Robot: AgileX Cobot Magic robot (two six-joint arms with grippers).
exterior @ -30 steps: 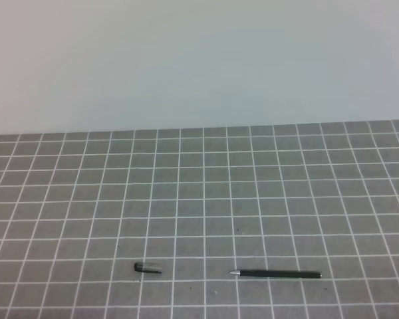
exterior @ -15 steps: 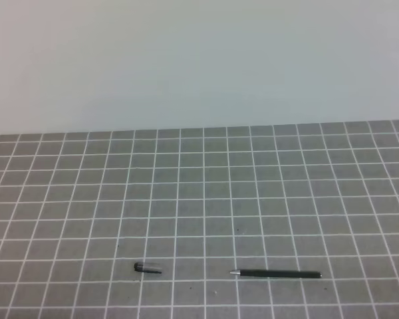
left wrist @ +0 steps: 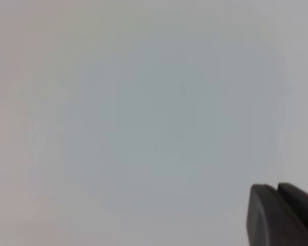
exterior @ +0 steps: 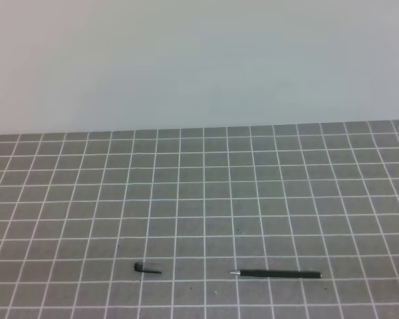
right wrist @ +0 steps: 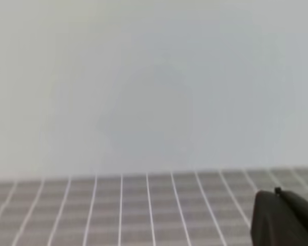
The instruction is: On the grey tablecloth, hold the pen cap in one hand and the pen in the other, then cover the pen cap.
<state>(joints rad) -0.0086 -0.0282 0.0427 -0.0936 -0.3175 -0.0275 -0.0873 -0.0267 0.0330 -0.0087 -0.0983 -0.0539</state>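
The grey tablecloth (exterior: 199,199) with its white grid fills the lower half of the exterior high view. The short dark pen cap (exterior: 146,268) lies near the front edge, left of centre. About three squares to its right lies the slim black pen (exterior: 276,273), its silver tip pointing left toward the cap. Neither arm shows in that view. In the left wrist view my left gripper (left wrist: 277,190) sits at the bottom right, fingers pressed together, facing only blank wall. At the bottom right of the right wrist view my right gripper (right wrist: 280,193) is likewise shut and holds nothing, above the tablecloth (right wrist: 118,210).
A plain pale wall (exterior: 199,60) rises behind the cloth's far edge. A few tiny dark specks dot the cloth near the pen.
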